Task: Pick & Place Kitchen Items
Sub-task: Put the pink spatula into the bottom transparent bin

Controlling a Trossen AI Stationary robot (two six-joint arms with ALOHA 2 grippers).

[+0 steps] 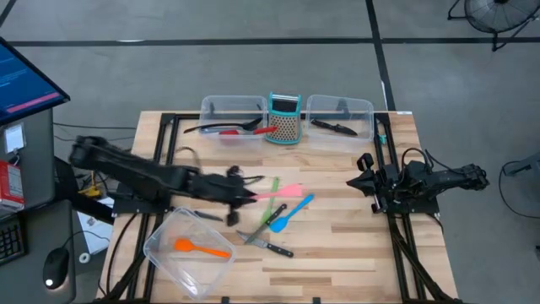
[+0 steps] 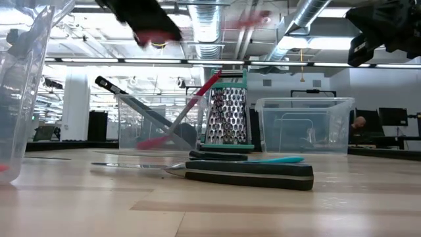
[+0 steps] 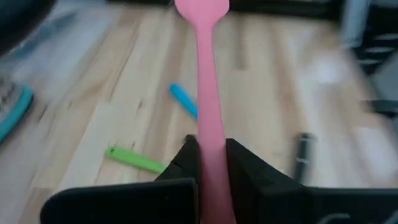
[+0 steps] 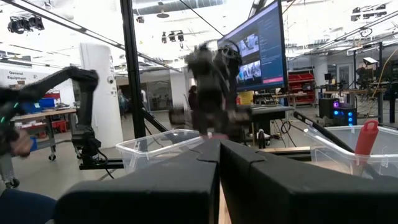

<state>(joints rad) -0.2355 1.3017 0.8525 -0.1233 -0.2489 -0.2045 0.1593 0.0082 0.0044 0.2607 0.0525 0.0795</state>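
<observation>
My left gripper (image 1: 251, 196) is over the middle of the table, shut on a pink spatula (image 1: 285, 192) that shows blurred high up in the low view (image 2: 247, 20). Below it, a green spatula (image 3: 134, 160), a blue spatula (image 1: 292, 212) and a black-handled knife (image 1: 268, 245) lie flat on the wood. An orange spatula (image 1: 202, 248) lies in a clear tub (image 1: 160, 245) at the near left. My right gripper (image 1: 363, 171) waits shut at the table's right side. My left gripper pinches the pink spatula's handle (image 3: 211, 134) between its two fingers (image 3: 186, 158), one on each side. The handle runs along the fingers and the blade end (image 3: 202, 7) sticks out ahead, toward the table's right. The spatula is lifted clear of the table.
At the far edge stand a clear tub (image 1: 221, 108) with a black and a red spoon, a teal-framed grater (image 1: 285, 118) and a second clear tub (image 1: 359, 108) holding a black knife. Bare wood lies at the near right.
</observation>
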